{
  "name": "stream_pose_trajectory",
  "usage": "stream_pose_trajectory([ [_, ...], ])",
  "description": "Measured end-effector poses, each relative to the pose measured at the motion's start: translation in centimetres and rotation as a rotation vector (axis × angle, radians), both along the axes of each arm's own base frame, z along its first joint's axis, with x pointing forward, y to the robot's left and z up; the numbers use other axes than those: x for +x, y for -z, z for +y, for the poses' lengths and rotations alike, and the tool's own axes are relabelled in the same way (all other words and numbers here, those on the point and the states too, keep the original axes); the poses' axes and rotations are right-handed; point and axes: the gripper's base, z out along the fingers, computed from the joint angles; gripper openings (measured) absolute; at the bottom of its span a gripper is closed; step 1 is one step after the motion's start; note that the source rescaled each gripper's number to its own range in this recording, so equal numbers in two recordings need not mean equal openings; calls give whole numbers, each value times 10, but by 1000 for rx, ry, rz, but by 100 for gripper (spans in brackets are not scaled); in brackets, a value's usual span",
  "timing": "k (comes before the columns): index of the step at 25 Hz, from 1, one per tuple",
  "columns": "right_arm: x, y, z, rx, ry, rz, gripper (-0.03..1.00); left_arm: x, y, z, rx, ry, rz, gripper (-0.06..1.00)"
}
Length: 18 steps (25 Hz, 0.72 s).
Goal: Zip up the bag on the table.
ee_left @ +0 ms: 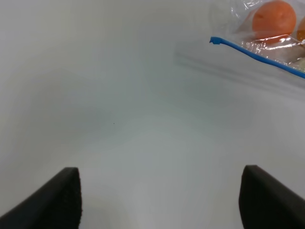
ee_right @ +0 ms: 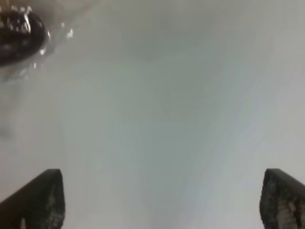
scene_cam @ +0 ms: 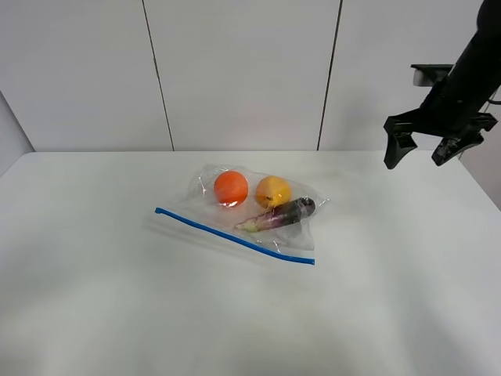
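The clear bag [scene_cam: 262,205] lies on the white table [scene_cam: 109,305] near the middle. Its blue zipper strip [scene_cam: 235,235] runs along the near edge. An orange fruit [scene_cam: 231,188], a yellow fruit [scene_cam: 272,191] and a purple item [scene_cam: 286,213] show through it. My right gripper [scene_cam: 427,150] is open, raised above the table's far right, apart from the bag. Its wrist view shows the bag's purple end [ee_right: 19,33]. My left gripper [ee_left: 159,202] is open over bare table; the strip's end [ee_left: 217,41] and the orange fruit [ee_left: 274,19] lie ahead of it. The left arm is out of the exterior view.
A grey panelled wall [scene_cam: 243,70] stands behind the table. White tabletop stretches around the bag on all sides.
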Motion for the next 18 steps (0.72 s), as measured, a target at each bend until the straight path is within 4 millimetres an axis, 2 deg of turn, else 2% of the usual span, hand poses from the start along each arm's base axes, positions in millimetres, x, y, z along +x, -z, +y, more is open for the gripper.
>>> stream_pose_trajectory([
  [5, -58, -25, -1, -2, 11, -34, 99, 0, 0, 0, 0, 0, 1, 88],
  [8, -104, -35, 0, 5, 19, -59, 99, 0, 0, 0, 0, 0, 1, 88],
  [11, -154, -32, 0, 16, 24, -69, 99, 0, 0, 0, 0, 0, 1, 88],
  [14, -203, -20, 0, 17, 26, -88, 99, 0, 0, 0, 0, 0, 1, 88],
  [18, -259, 1, -1, 20, 34, -232, 99, 0, 0, 0, 0, 0, 1, 88],
])
